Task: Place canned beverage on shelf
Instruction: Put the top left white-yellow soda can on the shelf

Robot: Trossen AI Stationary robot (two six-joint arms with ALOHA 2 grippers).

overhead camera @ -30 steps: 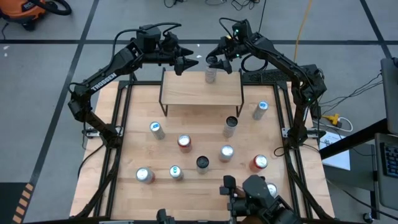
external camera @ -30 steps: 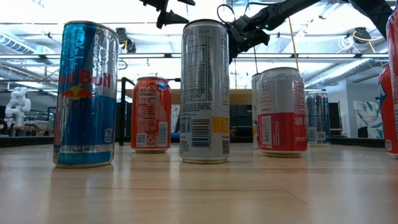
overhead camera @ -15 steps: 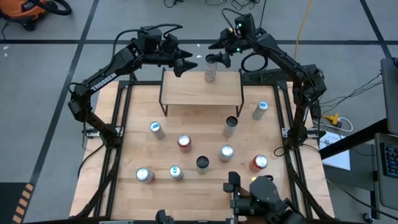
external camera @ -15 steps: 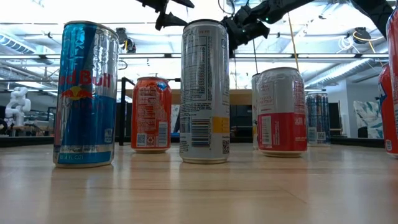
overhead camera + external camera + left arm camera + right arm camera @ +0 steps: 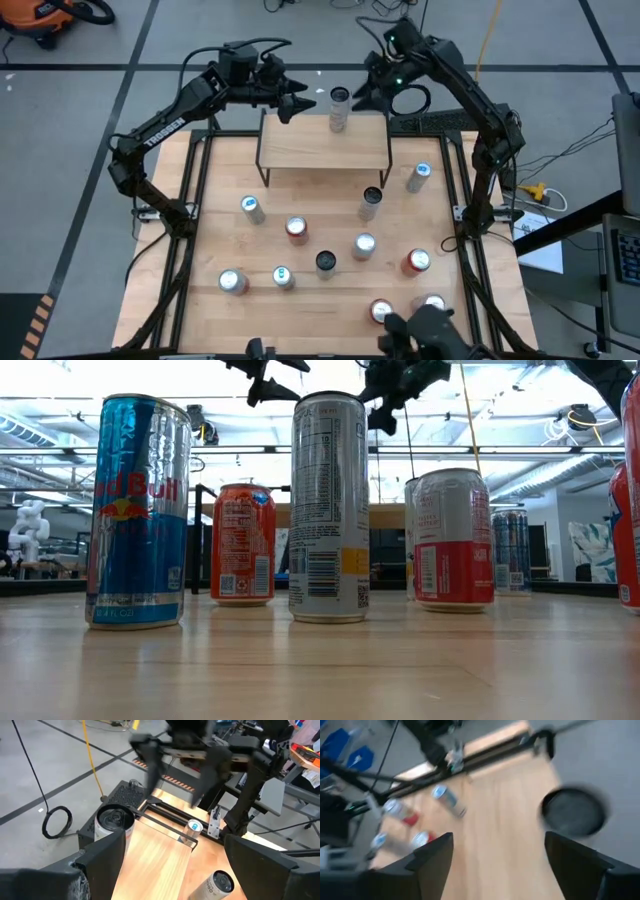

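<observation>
Can [image 5: 339,108] upright on shelf [image 5: 322,148], top up | right end effector [image 5: 363,92] apart, beside | left end effector [image 5: 297,104] apart

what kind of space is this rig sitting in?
Most likely a robotics lab or workshop, not a home or shop. Two arms are mounted on a wooden table set on a bare grey floor with taped lines and loose cables. The low view shows ceiling strip lights and more equipment behind.

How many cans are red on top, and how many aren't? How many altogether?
Red-topped cans: 3
Other cans: 9
Total: 12
</observation>
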